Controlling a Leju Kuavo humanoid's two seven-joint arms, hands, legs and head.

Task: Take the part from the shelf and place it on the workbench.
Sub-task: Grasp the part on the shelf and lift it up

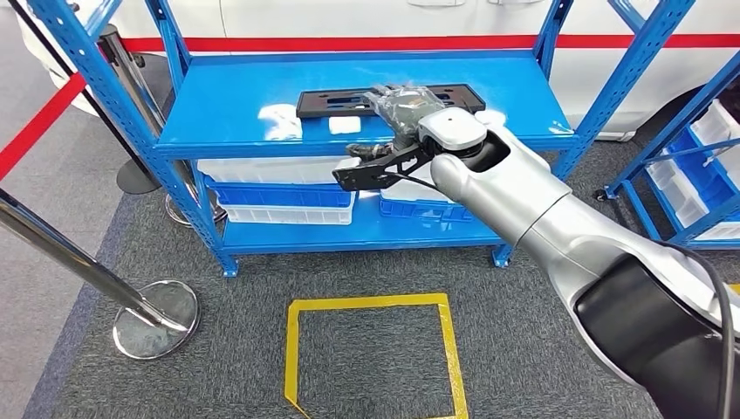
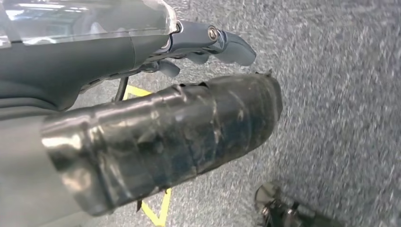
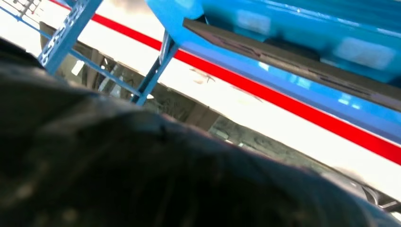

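One right hand (image 1: 403,106) reaches over the black part (image 1: 349,100) on the blue shelf (image 1: 236,105); whether its fingers grip is unclear

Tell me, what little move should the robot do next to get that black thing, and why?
Probably close the right hand around the near edge of the black part. That hand has reached the top of the blue shelf and sits over the part, which lies flat there. Whether the fingers grip it yet cannot be told, so a firm hold should come before any lift.
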